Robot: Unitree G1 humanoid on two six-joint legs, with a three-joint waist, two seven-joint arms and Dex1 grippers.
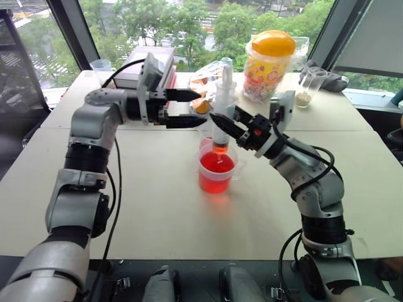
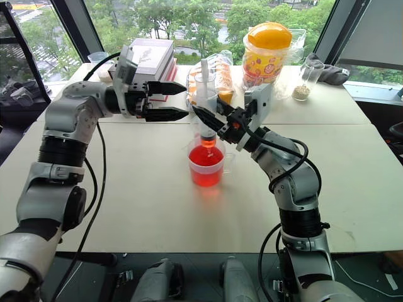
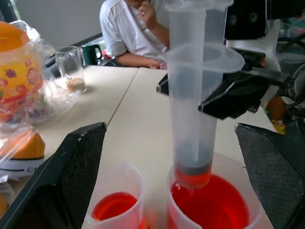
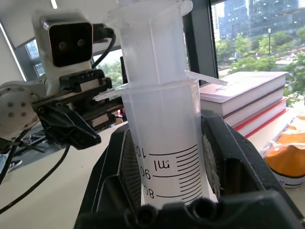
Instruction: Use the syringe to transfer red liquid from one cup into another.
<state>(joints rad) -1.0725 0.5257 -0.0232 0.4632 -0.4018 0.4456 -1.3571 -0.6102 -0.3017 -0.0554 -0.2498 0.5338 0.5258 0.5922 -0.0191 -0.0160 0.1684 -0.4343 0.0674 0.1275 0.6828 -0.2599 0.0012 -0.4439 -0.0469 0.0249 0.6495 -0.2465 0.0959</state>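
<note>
The clear syringe (image 1: 221,104) stands upright with its tip just over the red liquid (image 3: 217,205) in the wider cup (image 1: 216,171), mid table. My right gripper (image 1: 221,129) is shut on its barrel, below the flange. The plunger seal sits low in the barrel, with a little red liquid under it. My left gripper (image 1: 200,107) is open beside the syringe's upper part, touching nothing. The smaller cup (image 3: 116,206) stands right beside the wider one, partly hidden behind it in the eye views. It too holds some red liquid.
Along the far edge of the table are a stack of books (image 1: 154,66), a yellow-lidded jar (image 1: 269,56), snack bags (image 1: 200,82) and a tall glass with beige grains (image 1: 306,88). A person in a white shirt (image 3: 133,33) sits at the table.
</note>
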